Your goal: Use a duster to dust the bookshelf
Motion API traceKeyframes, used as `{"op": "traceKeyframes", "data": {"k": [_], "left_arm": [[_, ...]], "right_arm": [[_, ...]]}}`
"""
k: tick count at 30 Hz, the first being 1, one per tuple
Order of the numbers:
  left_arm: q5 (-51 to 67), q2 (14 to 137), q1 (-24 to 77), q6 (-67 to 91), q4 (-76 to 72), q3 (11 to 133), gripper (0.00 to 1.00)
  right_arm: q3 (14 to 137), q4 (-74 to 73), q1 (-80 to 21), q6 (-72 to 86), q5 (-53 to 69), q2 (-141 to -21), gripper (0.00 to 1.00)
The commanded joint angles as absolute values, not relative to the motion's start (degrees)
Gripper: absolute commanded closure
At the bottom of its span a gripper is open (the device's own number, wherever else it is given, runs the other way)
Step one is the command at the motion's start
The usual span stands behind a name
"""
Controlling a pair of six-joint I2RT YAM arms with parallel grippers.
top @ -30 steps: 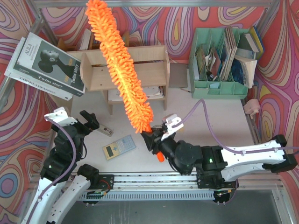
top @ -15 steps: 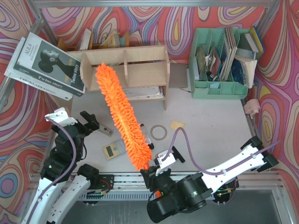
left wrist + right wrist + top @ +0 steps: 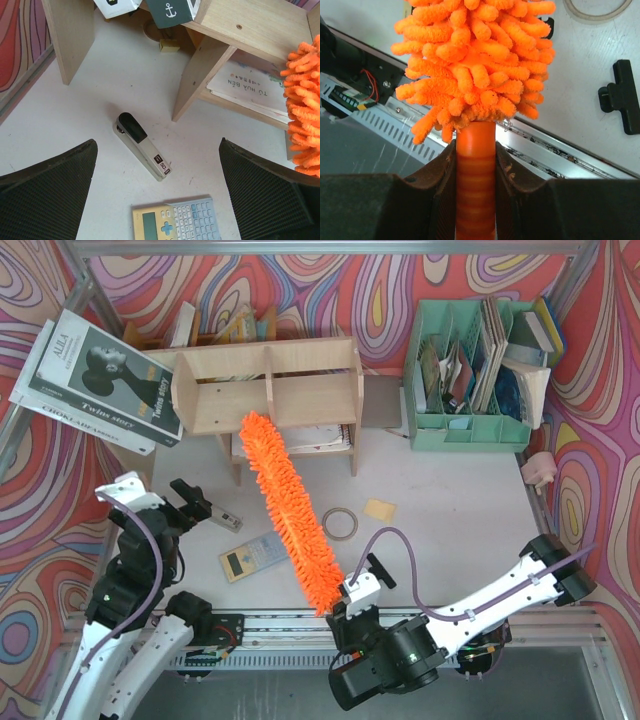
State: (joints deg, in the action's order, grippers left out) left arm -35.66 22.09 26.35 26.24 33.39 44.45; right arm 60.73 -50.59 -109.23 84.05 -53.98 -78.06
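The duster (image 3: 290, 512) is clamped by its handle in the narrow jaws of the right gripper (image 3: 475, 165) at the near edge of the table (image 3: 450, 500). Its long axis is slanted far-left from there, with the shaggy tip at the near side of the bookshelf (image 3: 300, 390). The left gripper (image 3: 157, 170) is held with its jaws wide and empty.

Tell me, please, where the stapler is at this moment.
In the top view, the stapler lies flat on the left side of the table, just ahead of the open left gripper, between the bookshelf and the calculator.
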Motion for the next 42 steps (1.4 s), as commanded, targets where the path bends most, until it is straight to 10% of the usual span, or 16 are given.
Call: {"op": "traceKeyframes", "data": {"k": [1, 12, 42], "left_arm": [[-36.2, 21.0, 26.4, 26.5, 35.4, 45.9, 0.02], [-36.6, 16.7, 27.7, 27.2, 39.8, 46.3, 0.02], [-48.1, 15.4, 39.7, 28.9, 45.2, 47.9, 0.02]], "right_arm": [[58.5, -48.0, -109.7, 85.3, -51.7, -78.4, 1.00], [57.2, -40.9, -114.8, 79.6, -56.4, -81.3, 1.00], [54.9, -81.3, -112.5, 139.7, -67.8, -90.8, 1.00]]}}
